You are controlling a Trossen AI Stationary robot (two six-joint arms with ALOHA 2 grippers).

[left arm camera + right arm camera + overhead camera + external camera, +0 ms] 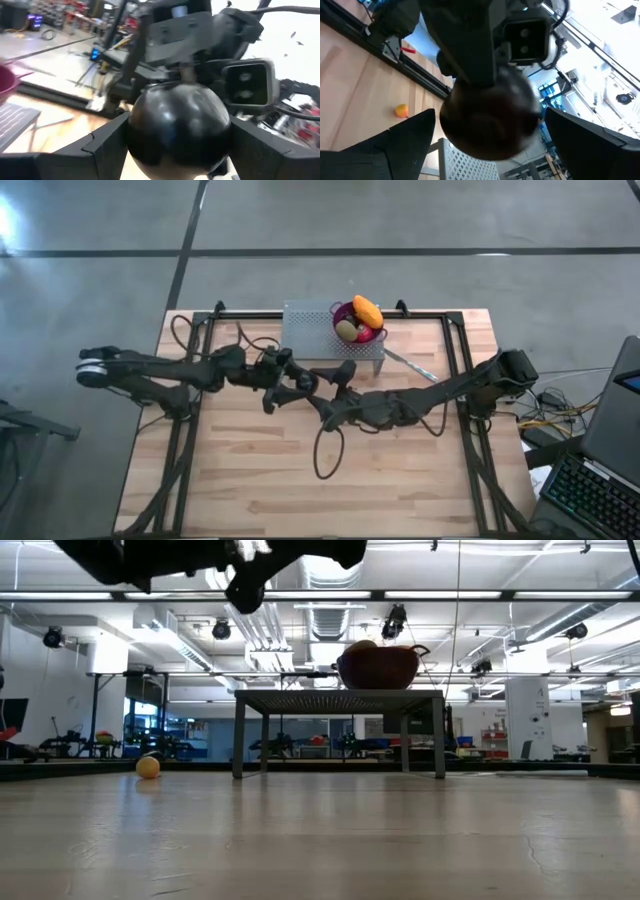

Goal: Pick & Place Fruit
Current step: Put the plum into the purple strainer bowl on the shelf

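A near-black round fruit (177, 125) with a short stalk hangs high above the middle of the table, and my left gripper (298, 381) is shut on it. Facing it from the table's right, my right gripper (328, 386) is open. Its fingers stand on either side of the same fruit (490, 120) with a gap on each side. A purple bowl (342, 314) on a grey perforated stand (310, 330) holds an elongated orange fruit (368, 310), a brown-green oval (347, 330) and a red one. A small orange ball (148, 767) lies on the table. My left gripper pinches the black fruit between its two fingers, one on each opposite side (134, 131). The fingers reach in about level from the table's left. The fruit is lifted well clear of the table, stalk (187, 75) pointing away from the gripper.
A thin silver utensil (410, 365) lies right of the stand. A black cable loops over the boards (330, 450) below the right arm. Black frame rails (190, 430) run along both table sides. A laptop (600, 470) sits beyond the right edge.
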